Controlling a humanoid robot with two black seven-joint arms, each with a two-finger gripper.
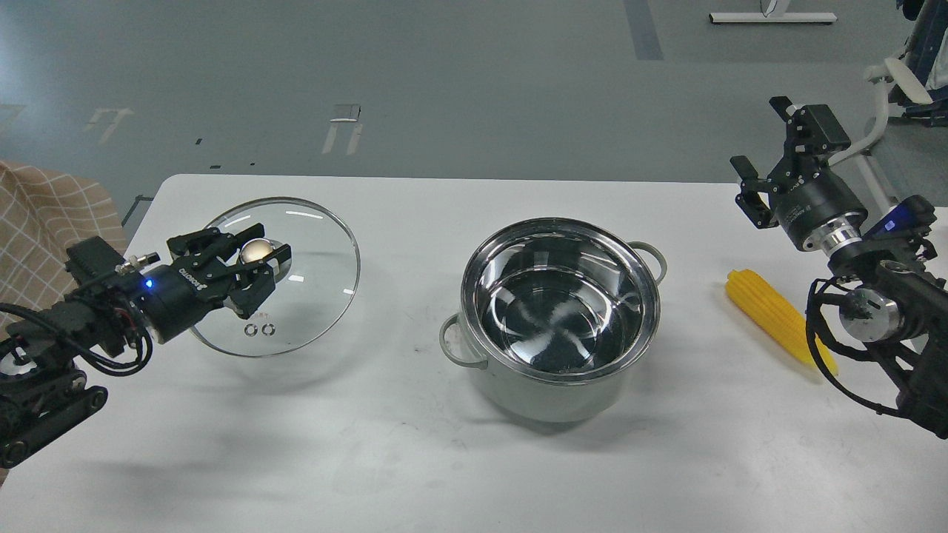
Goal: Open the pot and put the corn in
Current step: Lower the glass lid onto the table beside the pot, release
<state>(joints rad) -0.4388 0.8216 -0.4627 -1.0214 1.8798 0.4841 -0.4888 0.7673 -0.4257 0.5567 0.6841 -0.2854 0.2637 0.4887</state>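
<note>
One round steel-lined pot (pixel 561 318), uncovered; ribbed tapered corn (pixel 778 317) beside it.

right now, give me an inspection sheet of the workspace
surface: white table, faint scuffs near the pot
job's things: pot open, steel inside holds nothing; corn lying on the table right of it
clutter: nothing seen
grippers: left gripper closed on the knob of the glass lid, lid tilted left of the pot; right gripper open, raised, holding nothing
cables: black cables looped on both arms, one loop over the corn's near end
surroundings: grey floor, checked cloth at left, chair at right
</note>
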